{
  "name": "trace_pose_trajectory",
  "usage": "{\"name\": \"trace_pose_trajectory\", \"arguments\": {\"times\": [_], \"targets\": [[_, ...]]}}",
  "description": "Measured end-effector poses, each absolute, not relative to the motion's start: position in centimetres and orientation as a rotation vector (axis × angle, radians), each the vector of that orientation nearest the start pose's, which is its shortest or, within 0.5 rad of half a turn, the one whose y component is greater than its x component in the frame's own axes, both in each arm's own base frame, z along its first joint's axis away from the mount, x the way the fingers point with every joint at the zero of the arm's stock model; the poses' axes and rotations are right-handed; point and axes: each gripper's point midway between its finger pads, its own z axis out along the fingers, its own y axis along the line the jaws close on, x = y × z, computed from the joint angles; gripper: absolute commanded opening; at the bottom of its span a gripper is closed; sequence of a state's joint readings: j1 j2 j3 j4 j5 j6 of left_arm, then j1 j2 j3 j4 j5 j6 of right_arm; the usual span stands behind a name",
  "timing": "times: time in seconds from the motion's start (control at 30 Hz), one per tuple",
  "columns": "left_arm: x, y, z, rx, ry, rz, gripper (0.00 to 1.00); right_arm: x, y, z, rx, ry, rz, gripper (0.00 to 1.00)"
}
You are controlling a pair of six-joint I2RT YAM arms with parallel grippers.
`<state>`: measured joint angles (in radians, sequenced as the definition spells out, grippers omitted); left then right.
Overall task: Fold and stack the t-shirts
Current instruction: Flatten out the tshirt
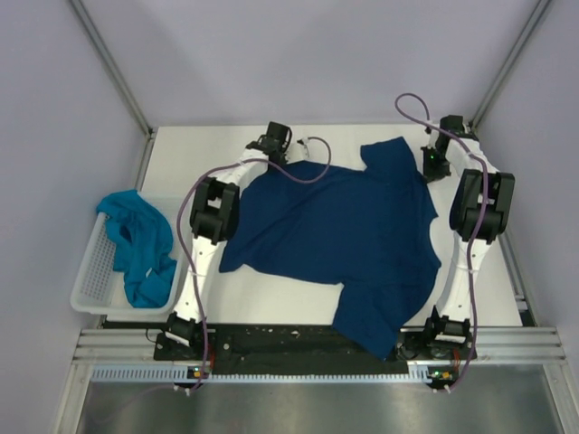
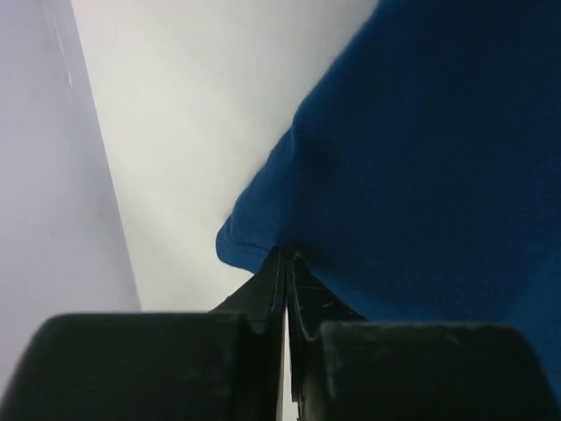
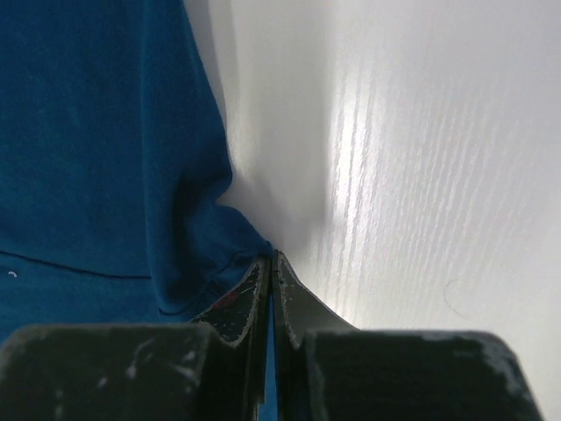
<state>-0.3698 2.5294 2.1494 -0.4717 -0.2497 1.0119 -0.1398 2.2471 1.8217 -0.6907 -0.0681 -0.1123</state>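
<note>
A dark navy t-shirt lies spread over the middle of the white table, one sleeve hanging over the near edge. My left gripper sits at its far left corner, shut and empty. My right gripper sits at its far right corner, shut on the shirt's edge; blue cloth shows between its jaws. A teal t-shirt lies crumpled in the white basket at the left. The navy shirt's print is hidden.
The white lattice basket stands at the table's left edge. Metal frame posts rise at the back corners. A cable loops from the left arm over the shirt. Bare table lies behind the shirt.
</note>
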Motion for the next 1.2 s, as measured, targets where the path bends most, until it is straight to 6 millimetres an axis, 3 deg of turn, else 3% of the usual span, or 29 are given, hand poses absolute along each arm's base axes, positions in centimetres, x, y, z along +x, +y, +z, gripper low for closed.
{"name": "trace_pose_trajectory", "arguments": {"times": [0.2,0.53,0.6,0.67,0.73,0.83,0.9,0.97,1.07,1.17,1.2], "targets": [[61.6,-14.2,3.4,1.479,1.977,0.714,0.00,52.2,-7.5,3.3,0.042,2.656,-0.055,0.00],[64.7,-7.1,3.6,1.231,2.016,1.037,0.00,55.6,-6.9,3.9,0.081,2.584,0.038,0.00],[64.7,-5.2,3.5,1.191,2.040,1.077,0.00,56.3,-6.9,4.1,0.081,2.569,0.049,0.05],[64.8,-4.0,3.4,1.156,2.053,1.097,0.14,56.7,-6.9,4.3,0.087,2.556,0.058,0.13],[64.9,-2.9,3.6,1.115,2.061,1.120,0.27,57.2,-7.0,4.6,0.096,2.542,0.060,0.28],[65.0,-2.6,4.2,1.072,2.054,1.130,0.43,58.0,-7.5,5.6,0.115,2.510,0.033,0.40],[64.9,-2.8,4.9,1.053,2.050,1.120,0.48,58.4,-8.3,6.4,0.134,2.486,-0.022,0.49],[64.5,-3.1,5.8,1.043,2.049,1.099,0.51,58.2,-9.1,6.9,0.157,2.477,-0.078,0.52],[63.0,-3.8,8.0,1.044,2.055,1.023,0.51,56.4,-9.3,8.3,0.171,2.485,-0.108,0.53],[60.0,-5.0,11.5,1.083,2.052,0.875,0.50,53.5,-7.8,11.8,0.124,2.470,-0.042,0.57],[58.5,-5.7,13.3,1.096,2.035,0.800,0.50,52.1,-6.6,13.9,0.073,2.446,0.005,0.57]]}}
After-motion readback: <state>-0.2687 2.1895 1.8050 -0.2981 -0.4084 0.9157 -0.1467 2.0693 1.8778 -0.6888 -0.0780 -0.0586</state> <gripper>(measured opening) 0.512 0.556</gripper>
